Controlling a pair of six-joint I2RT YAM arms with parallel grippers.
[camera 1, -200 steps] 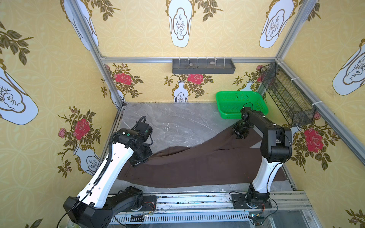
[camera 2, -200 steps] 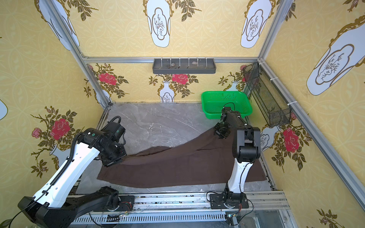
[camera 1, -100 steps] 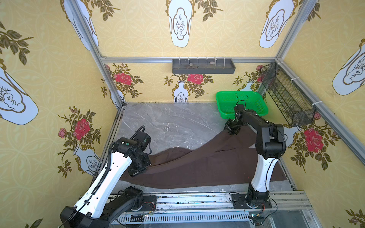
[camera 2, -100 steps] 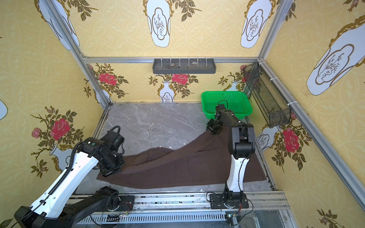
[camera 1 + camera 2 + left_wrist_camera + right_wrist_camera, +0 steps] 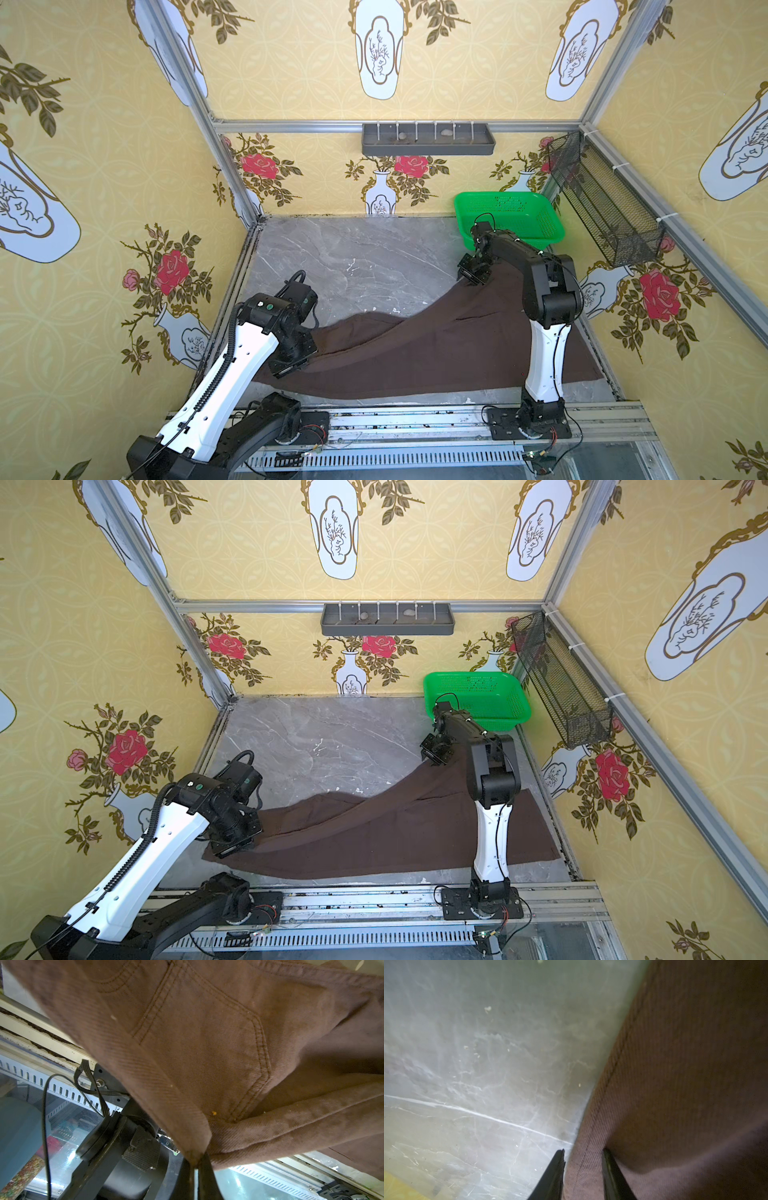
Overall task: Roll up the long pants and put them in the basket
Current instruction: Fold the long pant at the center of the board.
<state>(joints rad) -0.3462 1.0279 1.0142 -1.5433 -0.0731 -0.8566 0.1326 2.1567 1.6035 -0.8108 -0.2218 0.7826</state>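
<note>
In both top views the long pants (image 5: 436, 345) lie across the near half of the grey marble table (image 5: 353, 253), with the waist end towards the left arm and the leg ends towards the right arm. The left gripper (image 5: 289, 368) sits at the waist corner. The right gripper (image 5: 472, 277) is closing around a leg edge on the table near the green basket (image 5: 511, 216), and the cloth runs to it in a ridge.

In the left wrist view, the left gripper (image 5: 196, 1162) is pinched fully closed on a corner of the waistband. A stitched back pocket (image 5: 207, 1053) shows close by. The brown twill hangs in broad, limp folds.

In the right wrist view, the right gripper (image 5: 583, 1159) is narrowed onto the stitched hem edge, one finger (image 5: 557, 1167) on the table side and the other against the cloth.

The trousers look soft, floppy and fairly weighty for cloth. They are matte rather than slippery and not at all fragile. They will probably sag and drag wherever they are unsupported. Doubled parts such as the waistband, hems and side seams likely offer the firmest purchase. Gripping both corners of one end should keep a roll even.
</note>
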